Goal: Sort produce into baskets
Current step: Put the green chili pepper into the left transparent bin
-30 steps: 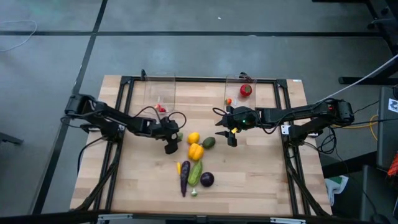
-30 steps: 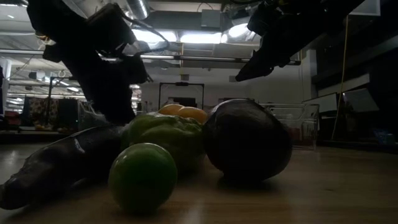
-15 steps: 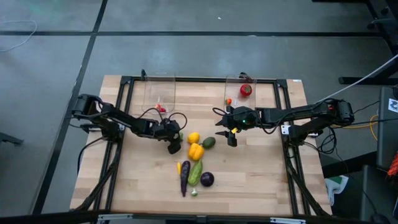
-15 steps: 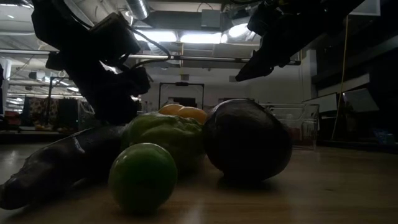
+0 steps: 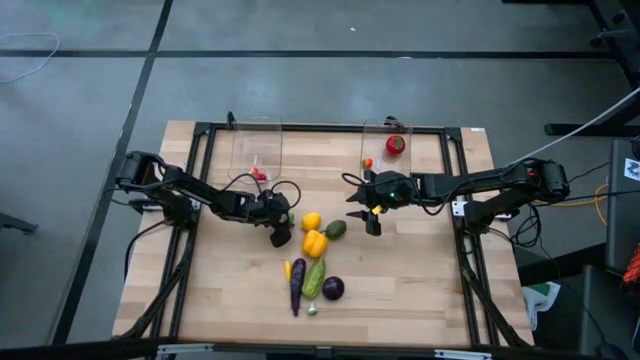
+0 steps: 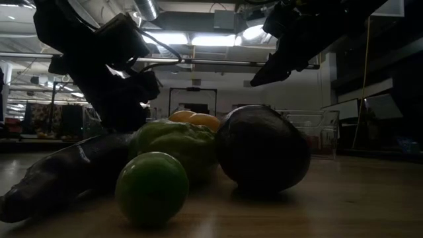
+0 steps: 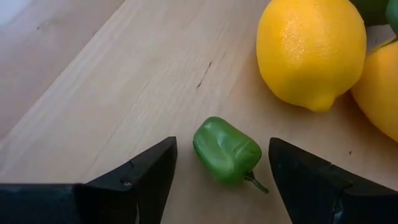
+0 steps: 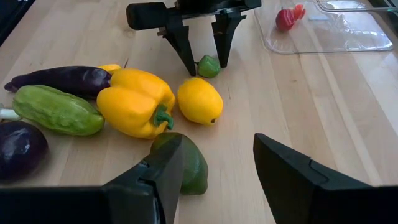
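Note:
My left gripper stands open at table height. Its two fingers straddle a small green pepper, with a gap on each side; the right wrist view shows the same gripper around it. The pepper lies on its side on the wood. Beside it rest a lemon, a yellow pepper and an avocado. Nearer lie a cucumber, an eggplant and a purple round piece. My right gripper hangs open above the table by the avocado, with nothing between its fingers.
Two clear baskets stand at the far edge. The left basket holds two small red pieces. The right basket holds a red tomato and a tiny orange piece. Bare wood lies toward the table's right and near-left.
My left gripper has sunk a little toward the small green pepper and rolled slightly, staying open; over the last half second it has kept still.

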